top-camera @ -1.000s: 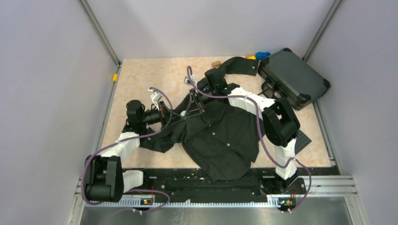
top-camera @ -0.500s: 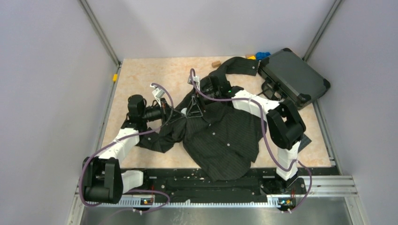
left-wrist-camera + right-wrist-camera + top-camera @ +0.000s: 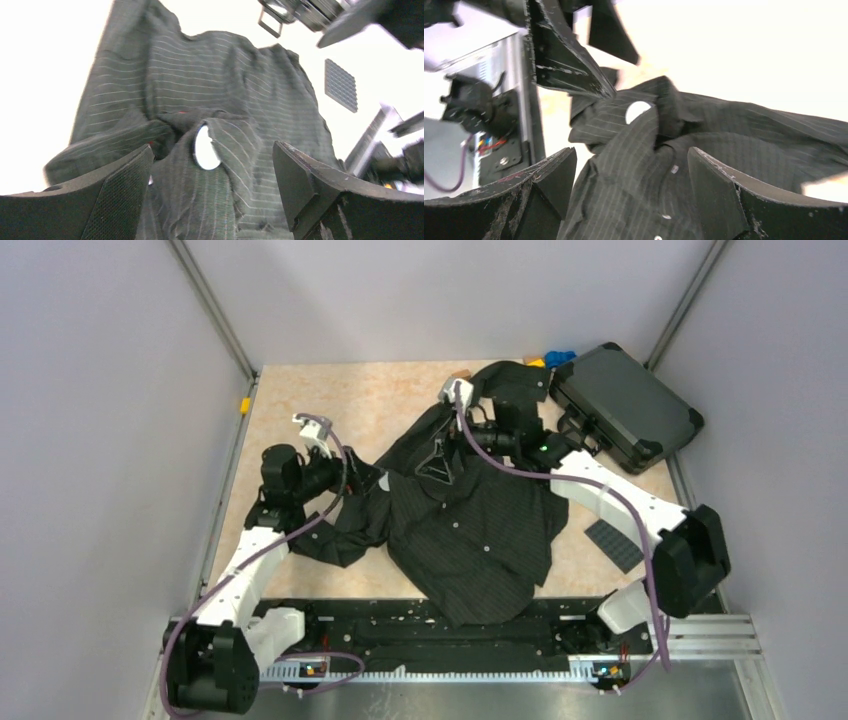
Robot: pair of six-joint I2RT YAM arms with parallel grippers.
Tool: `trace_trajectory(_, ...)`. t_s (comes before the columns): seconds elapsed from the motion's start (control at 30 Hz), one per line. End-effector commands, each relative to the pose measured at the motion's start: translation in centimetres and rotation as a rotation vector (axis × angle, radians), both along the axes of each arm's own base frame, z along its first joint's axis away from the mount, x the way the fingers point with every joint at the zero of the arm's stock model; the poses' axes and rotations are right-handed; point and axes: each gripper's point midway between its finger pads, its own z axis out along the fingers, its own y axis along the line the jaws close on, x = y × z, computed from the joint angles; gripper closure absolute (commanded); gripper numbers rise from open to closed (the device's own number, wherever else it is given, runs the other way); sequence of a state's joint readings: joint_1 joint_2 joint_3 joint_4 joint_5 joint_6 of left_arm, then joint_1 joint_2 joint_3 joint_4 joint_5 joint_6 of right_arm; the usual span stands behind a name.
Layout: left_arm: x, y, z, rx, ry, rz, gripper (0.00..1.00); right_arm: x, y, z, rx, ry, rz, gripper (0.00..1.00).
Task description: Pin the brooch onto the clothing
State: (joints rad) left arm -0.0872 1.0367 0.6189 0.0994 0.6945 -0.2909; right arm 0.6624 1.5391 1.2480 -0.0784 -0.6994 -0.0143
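The clothing (image 3: 470, 530) is a black pinstriped shirt, spread crumpled across the middle of the table, with white buttons (image 3: 672, 169) down its front. The brooch (image 3: 206, 147) shows as a small round disc, washed out to white, lying on a fold by the collar; the right wrist view has the brooch (image 3: 638, 111) too. My left gripper (image 3: 365, 482) (image 3: 212, 192) is open at the shirt's left side, with the brooch just beyond its fingers. My right gripper (image 3: 433, 465) (image 3: 634, 192) hangs open over the collar area, holding nothing.
A dark hard case (image 3: 625, 405) lies at the far right, with a bright-blue toy piece (image 3: 560, 357) beside it. A dark grid mat (image 3: 615, 543) lies right of the shirt. A small yellow piece (image 3: 244, 405) sits at the left table edge.
Both grippers have opened and let go of the shirt fabric. The right arm has swung back to the right, the left has drawn back to the left, and the raised collar has dropped.
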Motion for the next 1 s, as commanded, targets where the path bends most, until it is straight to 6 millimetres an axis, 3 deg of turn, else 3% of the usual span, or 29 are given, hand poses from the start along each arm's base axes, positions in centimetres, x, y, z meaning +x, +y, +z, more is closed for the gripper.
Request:
trace_trajectory(0.0,2.1,5.4,1.0,0.051,0.053,0.400,0.06,3.2,-4.1,2.8,-0.012,-0.074,-0.339,0.17)
trace_trajectory(0.07,2.2,8.0,0.0,0.074,0.113,0.567,0.03,4.3,-6.0,3.3,-0.027,-0.088,-0.477,0.17)
trace_trajectory(0.17,2.2,9.3,-2.2,0.073,0.222,0.643,0.02,5.3,-8.6,3.4,-0.053,-0.096,-0.641,0.19)
trace_trajectory(0.3,2.6,9.2,-6.3,0.082,0.380,0.640,0.03,5.8,-11.5,1.5,-0.120,-0.063,-0.800,0.19)
trace_trajectory(0.43,2.6,8.9,-9.7,0.064,0.478,0.629,0.05,4.6,-13.6,-1.8,-0.180,0.002,-0.874,0.18)
trace_trajectory(0.63,2.2,7.7,-13.0,0.053,0.608,0.579,0.14,2.6,-15.5,-5.5,-0.229,0.059,-0.907,0.17)
trace_trajectory(0.8,2.0,6.4,-14.9,0.008,0.678,0.530,0.37,2.2,-16.2,-6.2,-0.239,0.064,-0.931,0.18)
trace_trajectory(0.83,2.0,6.1,-15.1,-0.009,0.681,0.517,0.46,2.1,-16.4,-6.1,-0.232,0.061,-0.937,0.19)
trace_trajectory(0.9,2.4,5.9,-14.9,-0.025,0.673,0.508,0.89,2.0,-16.7,-6.1,-0.226,0.057,-0.954,0.19)
trace_trajectory(0.93,2.7,6.2,-14.8,-0.017,0.665,0.527,1.00,2.0,-16.9,-6.0,-0.223,0.054,-0.958,0.19)
trace_trajectory(0.97,3.1,6.7,-14.5,-0.001,0.648,0.550,1.00,1.9,-17.0,-6.1,-0.226,0.055,-0.960,0.19)
